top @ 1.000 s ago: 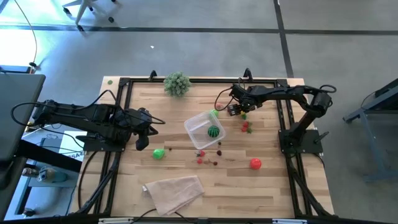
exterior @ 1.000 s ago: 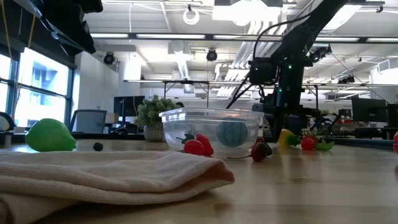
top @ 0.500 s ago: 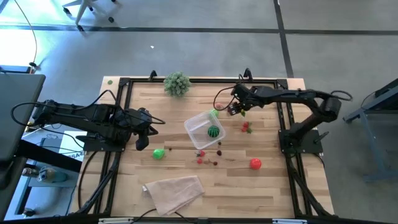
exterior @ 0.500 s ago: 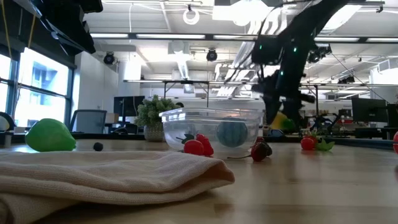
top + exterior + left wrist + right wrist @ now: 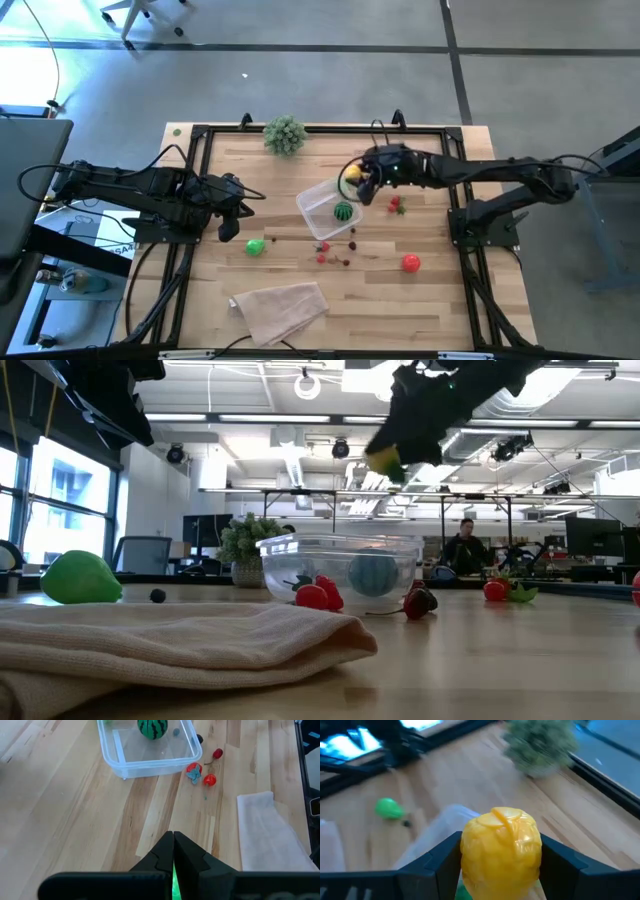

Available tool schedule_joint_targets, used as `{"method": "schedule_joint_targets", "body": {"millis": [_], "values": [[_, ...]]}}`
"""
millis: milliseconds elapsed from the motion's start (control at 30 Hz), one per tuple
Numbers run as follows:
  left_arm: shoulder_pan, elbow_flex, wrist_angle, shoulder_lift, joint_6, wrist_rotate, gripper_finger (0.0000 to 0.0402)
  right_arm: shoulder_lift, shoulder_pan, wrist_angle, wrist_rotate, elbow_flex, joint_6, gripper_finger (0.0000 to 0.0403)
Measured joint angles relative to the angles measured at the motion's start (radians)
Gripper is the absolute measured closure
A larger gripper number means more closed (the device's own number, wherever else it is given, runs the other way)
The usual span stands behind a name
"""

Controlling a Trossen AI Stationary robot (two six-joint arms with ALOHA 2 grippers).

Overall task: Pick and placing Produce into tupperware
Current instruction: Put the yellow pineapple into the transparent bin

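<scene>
The tupperware, a clear box, stands mid-table with a small green watermelon in it. My right gripper hangs over its far right corner, shut on a yellow piece of produce, which shows high above the tupperware in the low view. More produce lies on the wood: a green piece, red ones and small dark-red ones. My left gripper waits shut at the table's left, touching nothing. My right gripper pinches the yellow piece between its two fingers, one on each opposite side of it. The fingers come slanting down from the table's right. The piece is lifted clear of the table, above the tupperware's far right rim.
A bushy pale-green plant ball stands at the far edge. A beige cloth lies near the front edge, left of centre. A black frame borders the wooden top. A person sits in the room behind.
My right gripper has risen from the table and swung toward the table's left, over the tupperware's far right corner, rolling and tipping up as it went. The yellow piece has gone with it, lifted clear off the wood.
</scene>
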Motion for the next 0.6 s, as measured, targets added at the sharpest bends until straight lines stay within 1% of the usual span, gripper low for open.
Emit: {"method": "schedule_joint_targets", "body": {"millis": [133, 267, 433, 600], "values": [[0.000, 0.000, 0.000, 0.000, 0.000, 0.000, 0.0401, 0.064, 0.036, 0.049, -0.007, 0.003, -0.025, 0.0199], [0.000, 0.000, 0.000, 0.000, 0.000, 0.000, 0.0401, 0.181, 0.039, 0.036, -0.032, 0.069, -0.065, 0.0199], [0.000, 0.000, 0.000, 0.000, 0.000, 0.000, 0.0401, 0.341, 0.039, -0.089, -0.034, 0.224, -0.139, 0.0199], [0.000, 0.000, 0.000, 0.000, 0.000, 0.000, 0.0401, 0.466, 0.047, -0.188, -0.035, 0.334, -0.195, 0.0199]]}}
